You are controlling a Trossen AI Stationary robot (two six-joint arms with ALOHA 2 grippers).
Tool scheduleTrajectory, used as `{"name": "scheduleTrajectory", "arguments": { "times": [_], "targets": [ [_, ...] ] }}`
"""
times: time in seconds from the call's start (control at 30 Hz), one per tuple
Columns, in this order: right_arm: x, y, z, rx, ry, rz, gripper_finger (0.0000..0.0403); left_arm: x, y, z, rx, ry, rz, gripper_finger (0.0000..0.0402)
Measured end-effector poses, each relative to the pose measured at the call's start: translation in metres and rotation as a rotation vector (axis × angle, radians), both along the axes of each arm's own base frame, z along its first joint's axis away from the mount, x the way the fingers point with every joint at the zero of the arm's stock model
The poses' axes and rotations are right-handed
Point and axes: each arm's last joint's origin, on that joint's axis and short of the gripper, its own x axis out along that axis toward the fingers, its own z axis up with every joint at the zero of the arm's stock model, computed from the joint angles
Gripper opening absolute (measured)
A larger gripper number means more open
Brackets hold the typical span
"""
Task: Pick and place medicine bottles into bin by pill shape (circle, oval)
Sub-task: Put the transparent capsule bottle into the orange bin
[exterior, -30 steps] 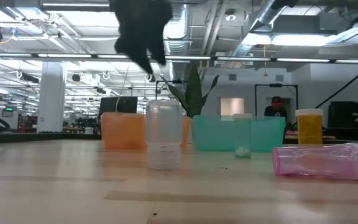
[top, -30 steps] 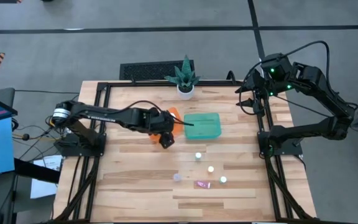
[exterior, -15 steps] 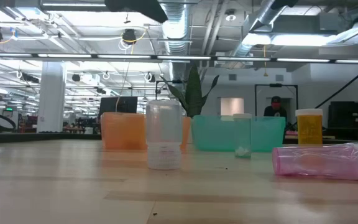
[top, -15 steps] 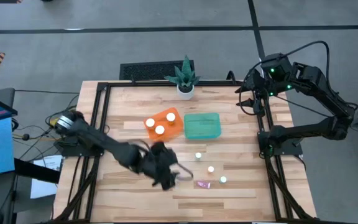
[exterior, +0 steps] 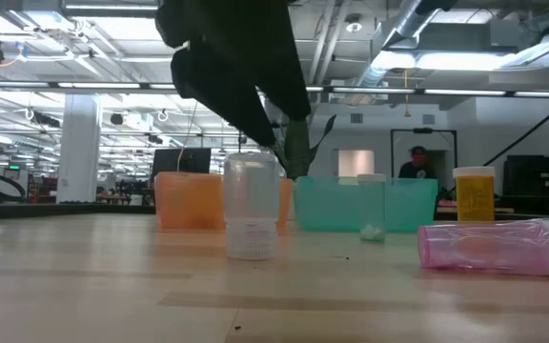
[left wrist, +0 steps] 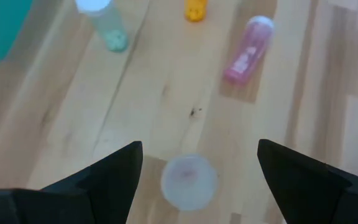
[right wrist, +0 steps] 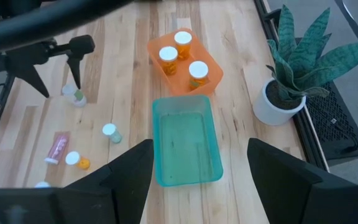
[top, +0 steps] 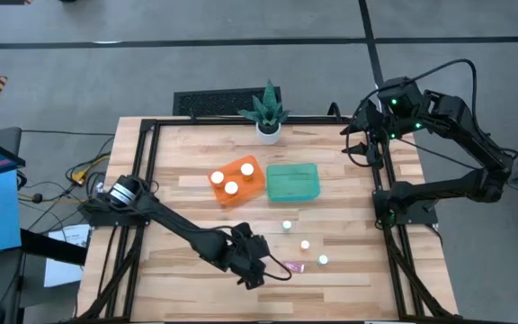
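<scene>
The left tool is hanging over the near part of the table with its two fingers spread wide and holding nothing; directly beneath the gap between them a clear bottle is standing upright on the wood, its pale round cap facing the wrist camera; in the low view that same clear bottle is sitting under the dark arm; just beside it a pink bottle is lying on its side; farther along, a yellow bottle and two more white-capped bottles are standing apart from each other on the bare planks; toward the middle of the table an orange bin is carrying three capped bottles, as the right wrist view shows; touching or just beside it a teal bin is sitting with nothing seen inside it; a potted plant is standing at the far edge; the right tool is waiting high above the far right corner, its fingers parted wide and gripping nothing; in the room beyond, a person is showing dimly.
</scene>
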Motion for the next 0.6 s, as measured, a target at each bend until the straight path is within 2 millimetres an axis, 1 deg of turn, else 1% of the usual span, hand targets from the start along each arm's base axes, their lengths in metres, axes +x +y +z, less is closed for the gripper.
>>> {"name": "scheduleTrajectory", "arguments": {
  "times": [0.1, 0.2, 0.33, 0.37, 0.5, 0.6],
  "targets": [
    [0.000, 0.000, 0.000, 0.000, 0.000, 0.000, 0.0270, 0.000, 0.000, 0.000, -0.013, 0.006, -0.008, 0.0312],
    [0.000, 0.000, 0.000, 0.000, 0.000, 0.000, 0.0270, -0.001, -0.001, -0.001, -0.030, 0.031, -0.023, 0.0303],
    [0.000, 0.000, 0.000, 0.007, 0.000, -0.006, 0.0270, -0.002, -0.001, -0.018, -0.008, 0.111, -0.030, 0.0280],
    [0.000, 0.000, 0.000, 0.009, -0.001, -0.007, 0.0270, 0.000, -0.001, -0.021, -0.014, 0.108, -0.030, 0.0273],
    [0.000, 0.000, 0.000, 0.009, 0.000, -0.007, 0.0270, 0.002, 0.000, -0.021, -0.019, 0.101, -0.025, 0.0248],
    [0.000, 0.000, 0.000, 0.011, -0.001, -0.009, 0.0270, 0.001, 0.001, -0.021, 0.017, 0.090, 0.003, 0.0230]
  ]
}}
